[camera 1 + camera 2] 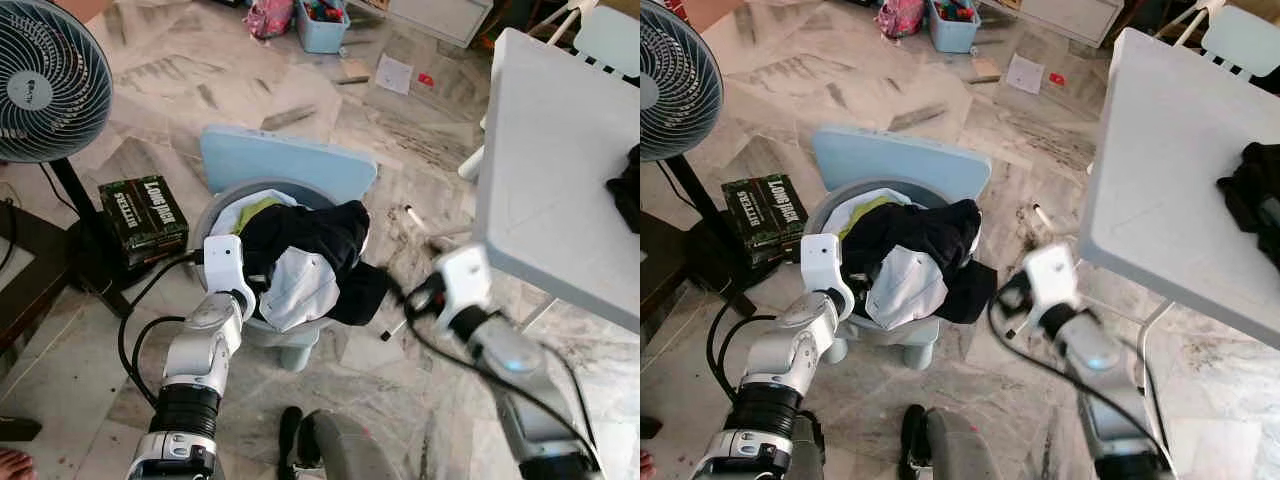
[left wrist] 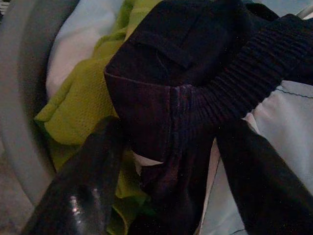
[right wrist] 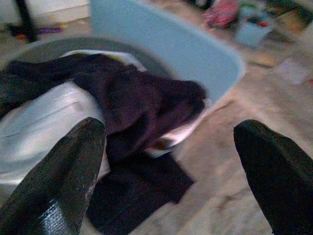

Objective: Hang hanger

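A grey laundry basket [image 1: 206, 224] stands on a pale blue chair [image 1: 290, 165], heaped with a black garment [image 1: 310, 235], a white garment [image 1: 300, 285] and a yellow-green one [image 1: 255, 210]. My left gripper [image 2: 171, 132] is pushed into the heap at the basket's left side, open, with a fold of the black garment [image 2: 195, 73] between its fingers [image 2: 88, 186]. My right gripper [image 3: 171, 129] hovers open and blurred to the right of the basket [image 3: 44, 46], clear of the clothes, its wrist [image 1: 462, 285] in front of the table. I see no hanger.
A white table [image 1: 560, 170] with a black item [image 1: 628, 190] on it fills the right. A standing fan [image 1: 45, 80] and a dark box [image 1: 145, 215] are on the left. White rods with black end caps lie on the marble floor; a blue bin [image 1: 322, 25] stands far back.
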